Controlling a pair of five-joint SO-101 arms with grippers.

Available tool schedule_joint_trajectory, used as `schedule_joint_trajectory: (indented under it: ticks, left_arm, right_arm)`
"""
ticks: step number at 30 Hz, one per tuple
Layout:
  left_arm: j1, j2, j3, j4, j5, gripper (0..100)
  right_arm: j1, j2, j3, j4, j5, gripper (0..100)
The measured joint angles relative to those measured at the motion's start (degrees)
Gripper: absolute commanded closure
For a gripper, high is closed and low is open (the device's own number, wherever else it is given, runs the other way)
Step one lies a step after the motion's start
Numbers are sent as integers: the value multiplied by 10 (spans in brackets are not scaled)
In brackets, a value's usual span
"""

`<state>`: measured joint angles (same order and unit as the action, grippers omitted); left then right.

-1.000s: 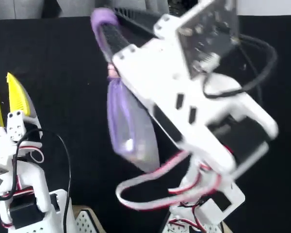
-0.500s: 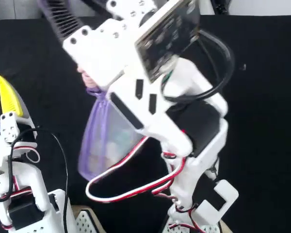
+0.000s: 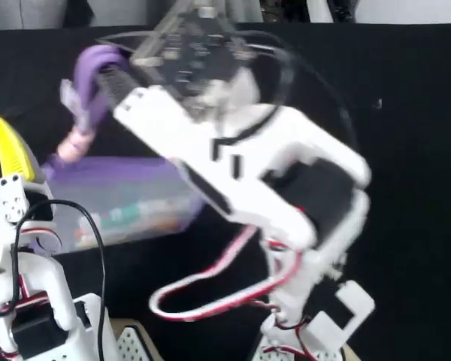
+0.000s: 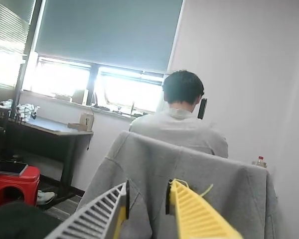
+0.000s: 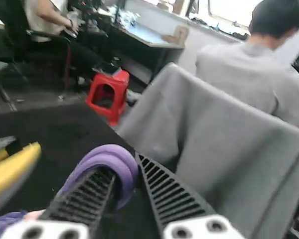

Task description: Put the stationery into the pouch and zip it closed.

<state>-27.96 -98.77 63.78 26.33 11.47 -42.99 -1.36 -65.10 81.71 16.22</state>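
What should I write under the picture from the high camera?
The right gripper holds the purple pouch, stationery inside, at the black table.

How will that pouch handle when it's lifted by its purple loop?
Probably floppy: the pouch trails from its loop in the right tool, so it may swing. Contents show through its clear side, so likely some weight that shifts.
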Motion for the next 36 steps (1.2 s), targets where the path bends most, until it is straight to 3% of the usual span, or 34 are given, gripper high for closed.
schedule_joint_trajectory:
  ticks: [4,9,17,23,30,33,36]
  left_arm:
    - [0,0,-23,9,0,852]
    - [7,0,-55,105,0,849]
    - [151,0,-127,268,0,848]
    - [286,-1,-244,396,0,848]
    - [316,-1,-395,406,0,848]
    - [330,-3,-475,450,0,848]
    - [393,-3,-503,513,0,848]
  right_arm:
    - [49,-25,-12,73,-16,988]
    - [114,-33,-12,105,-48,988]
    - [139,-43,-11,103,-58,988]
    - [140,-40,61,27,-88,988]
    - [141,-14,165,-80,-90,988]
    - [142,-11,185,-107,-90,988]
    - [142,-11,187,-118,-90,988]
